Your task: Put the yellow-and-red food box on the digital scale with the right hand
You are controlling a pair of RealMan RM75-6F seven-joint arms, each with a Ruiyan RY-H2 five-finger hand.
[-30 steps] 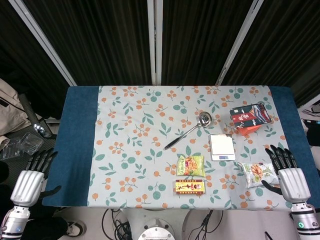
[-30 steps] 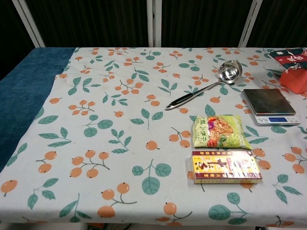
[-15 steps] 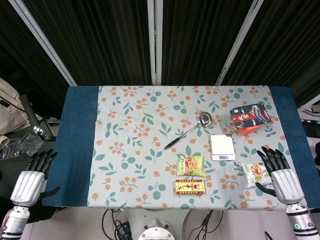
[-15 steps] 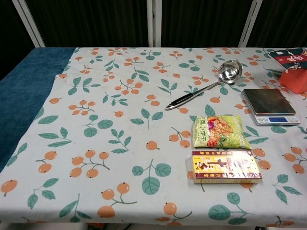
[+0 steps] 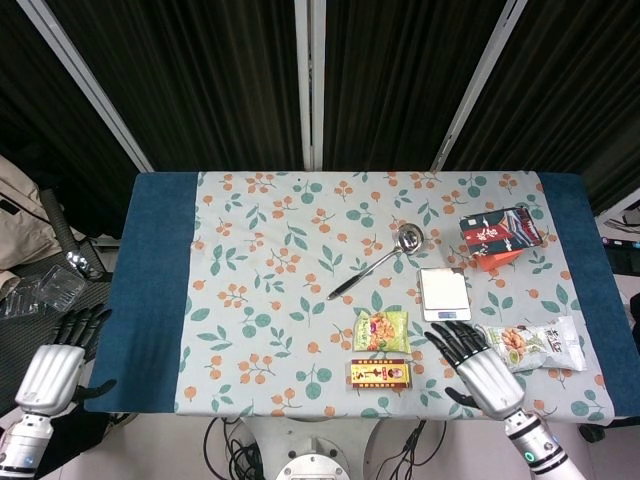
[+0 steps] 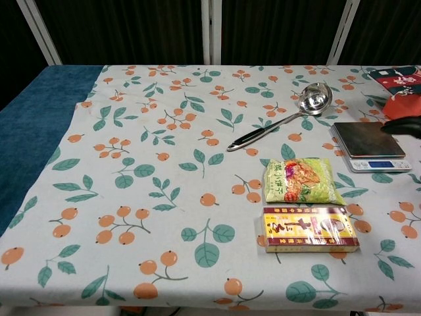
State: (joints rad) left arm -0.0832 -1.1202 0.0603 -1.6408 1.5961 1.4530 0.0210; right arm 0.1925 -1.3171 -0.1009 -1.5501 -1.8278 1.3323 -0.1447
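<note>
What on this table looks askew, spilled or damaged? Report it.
Nothing stands out. The yellow-and-red food box, green snack bag, ladle and digital scale all lie flat and intact on the cloth; nothing is spilled.

Two snack bags (image 5: 381, 331) (image 5: 530, 346), two boxes (image 5: 379, 373) (image 5: 500, 236)

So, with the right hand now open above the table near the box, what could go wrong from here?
1. The green snack bag lies right beside the flat yellow-and-red food box, so the fingers of the right hand may drag it along.
2. The box lies flat on the floral tablecloth, so the fingers may slip off its low edges.
3. The small silver digital scale seems barely wide enough, so the box may overhang and tip.
</note>
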